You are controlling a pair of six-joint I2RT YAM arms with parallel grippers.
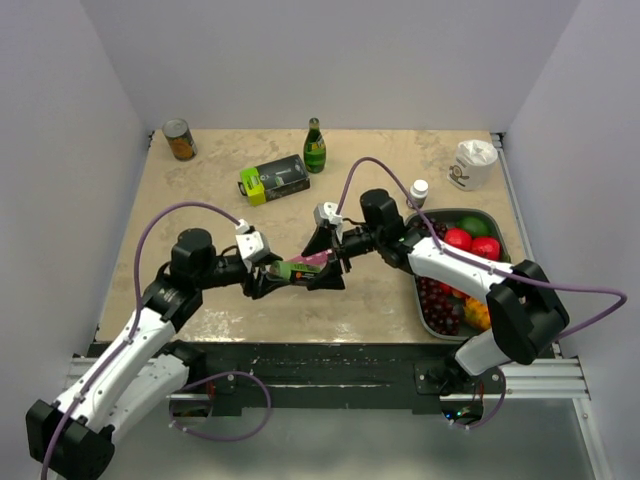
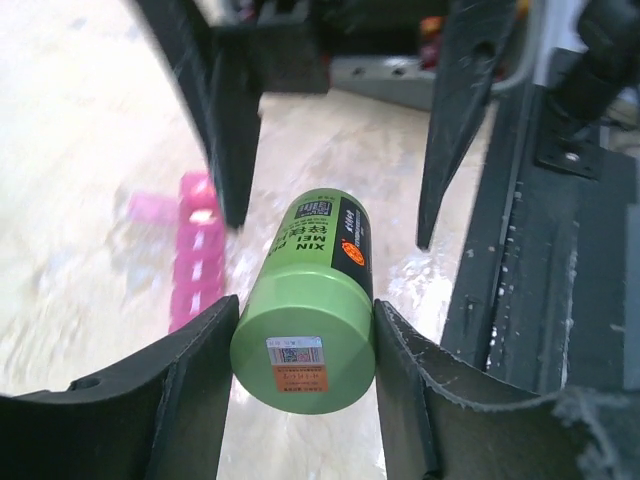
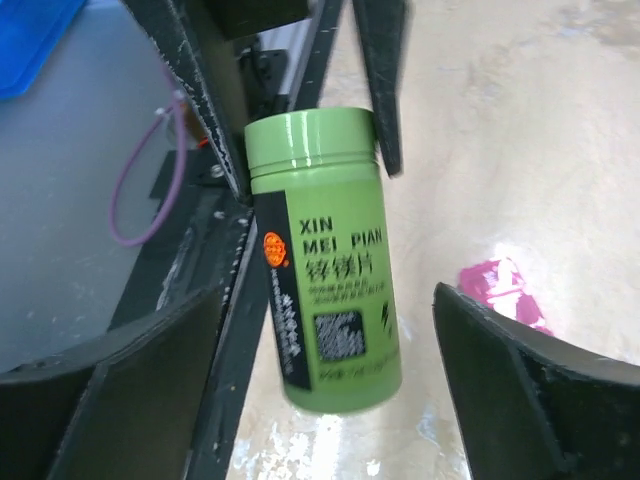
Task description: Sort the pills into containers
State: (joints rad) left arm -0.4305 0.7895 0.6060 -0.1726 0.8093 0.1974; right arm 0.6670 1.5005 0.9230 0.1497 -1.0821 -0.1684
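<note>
A green pill bottle [image 1: 300, 270] with a black label hangs in the air between my two grippers, over the front middle of the table. My left gripper [image 2: 305, 310] is shut on the bottle's green cap [image 2: 303, 352]; it also shows in the top view [image 1: 280, 276]. My right gripper [image 3: 325, 300] is open, its jaws wide on either side of the bottle's bottom end [image 3: 335, 330] without touching it. The pink pill-organiser strip [image 2: 197, 250] lies on the table below, left of the bottle in the left wrist view. It also shows in the right wrist view [image 3: 500, 290].
A grey fruit tray [image 1: 470, 211] with fruit is at the right. At the back stand a black-and-lime box [image 1: 274, 180], a green glass bottle [image 1: 315, 147], a can [image 1: 179, 139], a small white bottle [image 1: 419, 191] and a white cup [image 1: 472, 163].
</note>
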